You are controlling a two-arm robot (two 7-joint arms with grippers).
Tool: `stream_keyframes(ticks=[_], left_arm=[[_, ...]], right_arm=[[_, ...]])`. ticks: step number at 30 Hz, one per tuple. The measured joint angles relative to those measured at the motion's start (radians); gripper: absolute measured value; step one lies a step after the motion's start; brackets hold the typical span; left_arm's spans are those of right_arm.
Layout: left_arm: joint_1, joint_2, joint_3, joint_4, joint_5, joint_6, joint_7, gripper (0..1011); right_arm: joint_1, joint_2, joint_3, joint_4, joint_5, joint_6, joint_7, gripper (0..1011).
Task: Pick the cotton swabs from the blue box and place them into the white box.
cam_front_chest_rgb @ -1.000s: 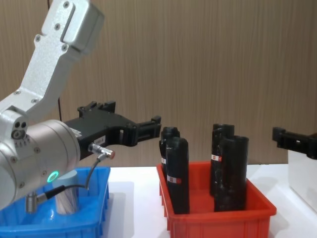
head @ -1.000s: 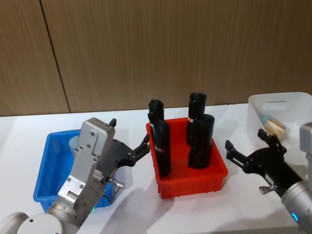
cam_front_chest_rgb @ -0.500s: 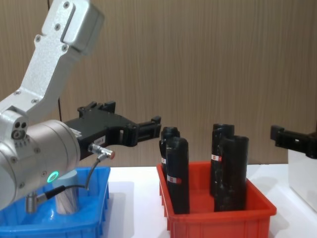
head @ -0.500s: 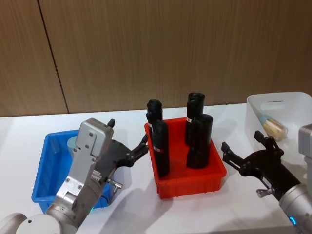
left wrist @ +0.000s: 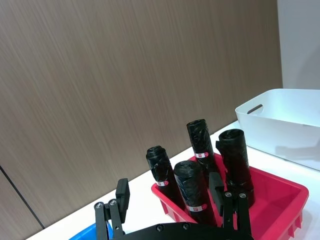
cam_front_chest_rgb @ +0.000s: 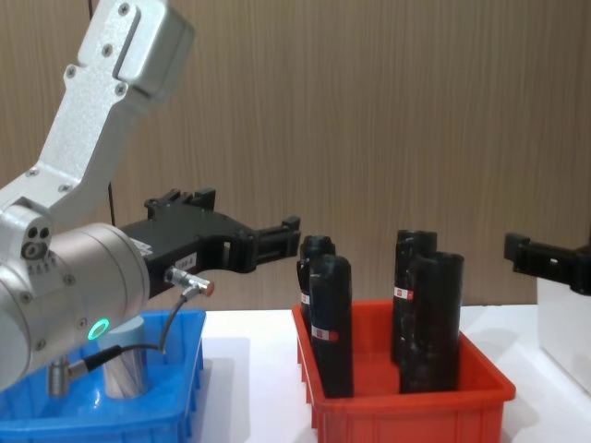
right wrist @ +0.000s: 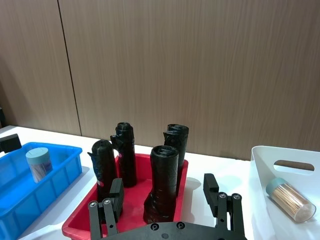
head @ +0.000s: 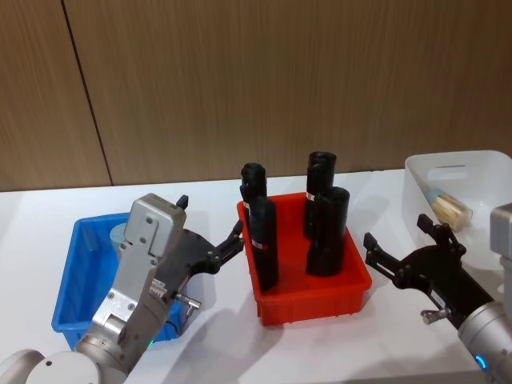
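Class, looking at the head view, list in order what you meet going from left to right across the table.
blue box → left claw, open → red bin → right claw, open → white box

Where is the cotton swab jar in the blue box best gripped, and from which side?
Likely grip the cotton swab jar across its round body below the lid, from above: it stands upright in the blue box, whose walls hinder a sideways approach.
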Motion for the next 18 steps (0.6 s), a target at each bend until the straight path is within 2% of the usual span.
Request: stream_keyframes(ticks=[18], left_arm=[[0.000, 0.000, 0.000, 0.000, 0.000, 0.000, 0.000, 1004]], right_arm=[[0.000, 0.000, 0.000, 0.000, 0.000, 0.000, 0.000, 1002]])
